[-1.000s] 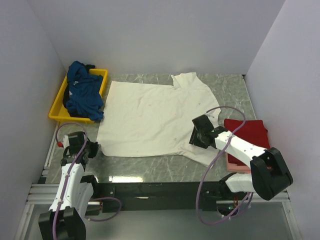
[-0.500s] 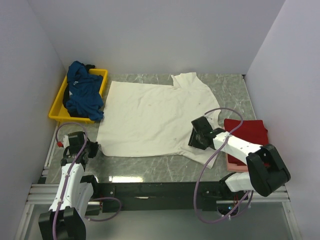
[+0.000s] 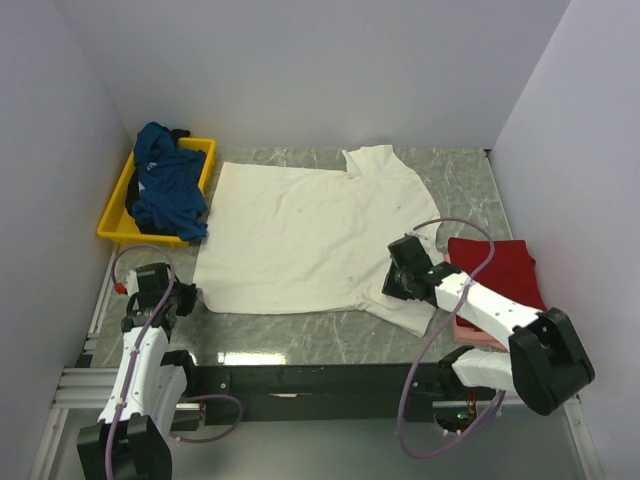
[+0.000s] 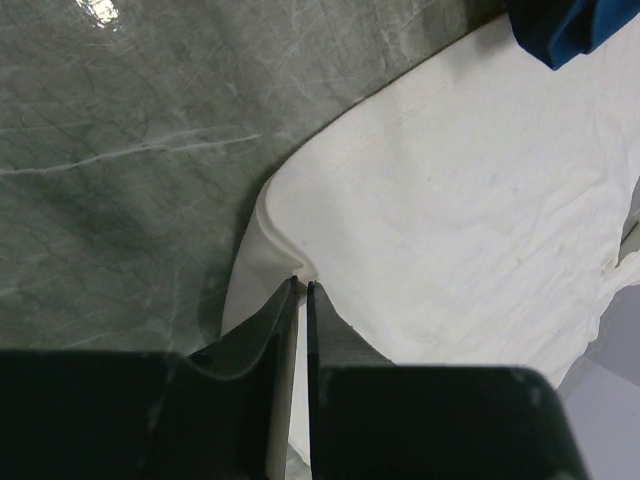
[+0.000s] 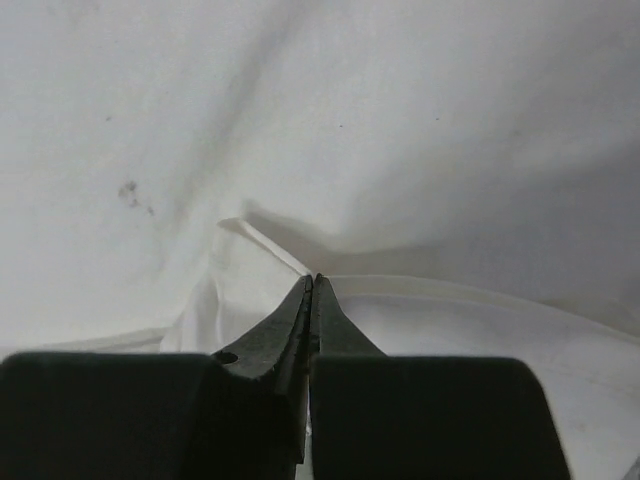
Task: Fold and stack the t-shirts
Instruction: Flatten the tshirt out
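Both grippers are nearly closed on the cream-white t-shirt (image 3: 300, 230), which lies spread flat over most of the grey-green table (image 3: 300, 338). We see bare marble along the near edge and in a strip by the back wall. The side walls close in on the left and right. On the right, a folded red t-shirt (image 3: 495, 265) lies on a pale pink one (image 3: 470, 337), just beside the cream hem. At far left the dark teal-blue t-shirt (image 3: 165, 190) is heaped in the yellow tray (image 3: 112, 222).

Since a second ago the right arm's elbow has swung toward the near right corner and its cable loop has shifted. The left arm has not moved.

The wrist views add the grips (the top view is too coarse for this). The right gripper (image 5: 312, 282) has its jaws pressed together on a small raised fold. The left gripper (image 4: 302, 285) pinches the shirt's near left corner, with only a sliver between its jaws.
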### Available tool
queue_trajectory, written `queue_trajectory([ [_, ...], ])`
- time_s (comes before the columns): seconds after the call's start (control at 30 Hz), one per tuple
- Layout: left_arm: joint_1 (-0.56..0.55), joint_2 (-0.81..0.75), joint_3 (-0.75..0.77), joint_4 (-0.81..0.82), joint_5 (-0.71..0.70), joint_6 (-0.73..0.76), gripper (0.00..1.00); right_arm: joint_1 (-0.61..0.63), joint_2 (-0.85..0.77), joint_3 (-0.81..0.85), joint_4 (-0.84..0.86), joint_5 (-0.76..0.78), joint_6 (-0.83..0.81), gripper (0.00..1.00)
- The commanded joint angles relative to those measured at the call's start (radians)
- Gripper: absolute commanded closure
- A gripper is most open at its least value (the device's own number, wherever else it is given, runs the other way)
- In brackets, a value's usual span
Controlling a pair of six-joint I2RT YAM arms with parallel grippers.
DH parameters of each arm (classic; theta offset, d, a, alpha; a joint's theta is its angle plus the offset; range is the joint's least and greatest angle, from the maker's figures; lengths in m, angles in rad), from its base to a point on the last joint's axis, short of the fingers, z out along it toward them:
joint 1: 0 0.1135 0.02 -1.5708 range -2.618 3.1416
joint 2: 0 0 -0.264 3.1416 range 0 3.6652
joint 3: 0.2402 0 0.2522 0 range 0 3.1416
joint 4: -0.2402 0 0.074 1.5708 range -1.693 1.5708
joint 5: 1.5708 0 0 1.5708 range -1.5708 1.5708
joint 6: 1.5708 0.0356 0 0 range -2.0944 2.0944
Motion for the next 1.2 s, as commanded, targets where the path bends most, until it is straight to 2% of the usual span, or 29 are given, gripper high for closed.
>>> queue_trajectory([
  [0.0, -0.001, -0.011, 0.002, 0.018, 0.013, 0.016, 0.87, 0.01, -0.09, -0.014, -0.033, -0.01, 0.011, 1.0],
  [0.17, -0.001, -0.011, 0.001, 0.02, 0.013, 0.016, 0.87, 0.028, -0.214, -0.036, -0.076, -0.045, 0.03, 1.0],
  [0.37, -0.003, -0.008, 0.002, 0.021, 0.012, 0.018, 0.87, 0.111, -0.339, -0.086, -0.125, -0.072, 0.111, 1.0],
  [0.7, -0.003, 0.004, 0.004, 0.029, 0.015, 0.019, 0.88, 0.312, -0.546, -0.293, -0.114, -0.096, 0.35, 1.0],
  [0.93, -0.001, 0.001, 0.001, 0.029, 0.013, 0.018, 0.88, 0.485, -0.57, -0.3, -0.116, -0.062, 0.47, 1.0],
  [1.03, -0.003, -0.002, 0.002, 0.024, 0.013, 0.019, 0.88, 0.576, -0.564, -0.261, -0.145, -0.022, 0.533, 0.9],
  [1.07, -0.001, -0.003, 0.002, 0.024, 0.013, 0.019, 0.88, 0.615, -0.561, -0.234, -0.178, -0.002, 0.542, 0.8],
  [1.17, -0.001, -0.003, 0.005, 0.024, 0.015, 0.018, 0.88, 0.639, -0.555, -0.186, -0.296, 0.064, 0.588, 0.67],
])
